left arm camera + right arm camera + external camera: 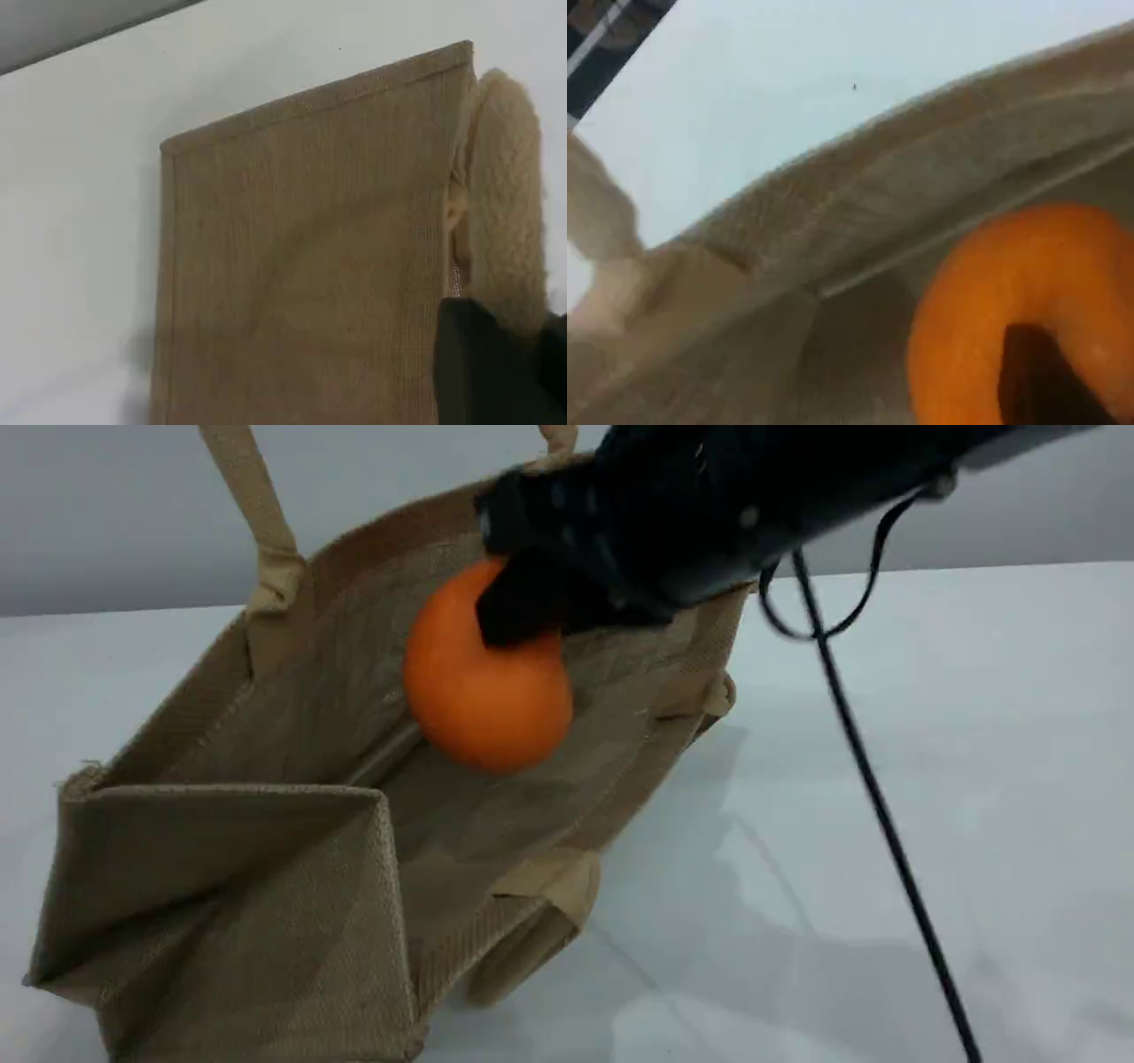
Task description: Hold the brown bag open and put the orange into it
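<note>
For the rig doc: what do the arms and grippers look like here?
The right arm is bulky, black, with small pale dots and a grey section further up. A thin black cable loops off it and runs down. The right gripper and left gripper have plain black tips, no markings readable.

white table (pixel 930 797), brown bag (pixel 266 886) resting on it at left, mouth gaping open
</note>
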Robot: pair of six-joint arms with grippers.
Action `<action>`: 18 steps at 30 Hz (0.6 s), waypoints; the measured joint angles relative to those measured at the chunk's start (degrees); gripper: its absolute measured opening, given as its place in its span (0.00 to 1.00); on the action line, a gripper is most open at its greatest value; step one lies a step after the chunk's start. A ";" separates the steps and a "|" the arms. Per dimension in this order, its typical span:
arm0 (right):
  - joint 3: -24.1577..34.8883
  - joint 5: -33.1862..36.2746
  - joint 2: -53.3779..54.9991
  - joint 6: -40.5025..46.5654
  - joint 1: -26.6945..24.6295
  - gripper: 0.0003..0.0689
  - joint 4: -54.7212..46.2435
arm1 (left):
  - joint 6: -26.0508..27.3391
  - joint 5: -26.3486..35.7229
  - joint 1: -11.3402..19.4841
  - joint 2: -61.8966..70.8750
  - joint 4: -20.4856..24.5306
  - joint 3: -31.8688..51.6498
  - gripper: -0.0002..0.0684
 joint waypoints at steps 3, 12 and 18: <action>-1.75 -0.28 2.88 0.00 1.09 0.05 0.06 | -0.02 -0.17 0.00 0.00 0.00 0.00 0.12; -7.35 -1.38 10.29 -0.24 4.82 0.05 0.06 | -0.06 -0.17 0.00 0.00 -0.05 0.00 0.12; -9.07 -2.16 11.38 -1.73 4.77 0.05 0.07 | -0.06 -0.17 0.00 0.00 -0.05 0.00 0.12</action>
